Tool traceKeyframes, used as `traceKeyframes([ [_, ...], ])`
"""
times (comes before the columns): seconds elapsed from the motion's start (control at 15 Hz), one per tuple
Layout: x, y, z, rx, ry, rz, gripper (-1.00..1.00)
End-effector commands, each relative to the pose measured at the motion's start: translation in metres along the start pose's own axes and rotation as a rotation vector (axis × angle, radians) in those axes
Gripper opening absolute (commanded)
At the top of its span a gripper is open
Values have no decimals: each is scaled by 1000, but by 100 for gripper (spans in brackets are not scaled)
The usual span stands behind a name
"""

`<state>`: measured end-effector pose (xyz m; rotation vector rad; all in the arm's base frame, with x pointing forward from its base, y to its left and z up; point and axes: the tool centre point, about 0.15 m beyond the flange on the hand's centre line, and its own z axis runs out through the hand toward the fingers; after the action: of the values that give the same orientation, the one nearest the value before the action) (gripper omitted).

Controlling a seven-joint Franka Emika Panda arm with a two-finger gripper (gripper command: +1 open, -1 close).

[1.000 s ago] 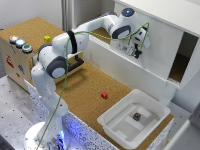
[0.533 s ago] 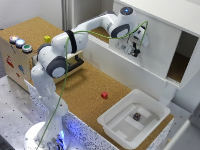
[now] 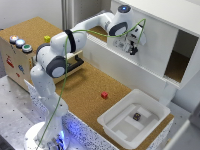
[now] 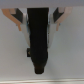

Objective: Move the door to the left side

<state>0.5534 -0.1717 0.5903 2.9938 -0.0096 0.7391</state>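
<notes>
Exterior view, fingers (image 3: pixel 132 50) at door (image 3: pixel 155 47), grip state unclear, wrist view blurred.

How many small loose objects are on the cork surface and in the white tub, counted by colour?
Red cube: 1
Yellow block: 1
Dark cube, inside the white tub: 1
Total: 3

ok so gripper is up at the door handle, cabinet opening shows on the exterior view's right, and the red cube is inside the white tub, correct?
Not quite. The exterior view shows the red cube on the cork surface outside the white tub; the tub holds a small dark object. The rest holds: the gripper is at the door, opening on the right.
</notes>
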Motion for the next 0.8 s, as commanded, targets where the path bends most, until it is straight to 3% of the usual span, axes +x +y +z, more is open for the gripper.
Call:
traceKeyframes([
  [0.0,29,-42,24,-96,12,-13,-100],
  [0.73,35,-89,24,-85,10,-67,-100],
])
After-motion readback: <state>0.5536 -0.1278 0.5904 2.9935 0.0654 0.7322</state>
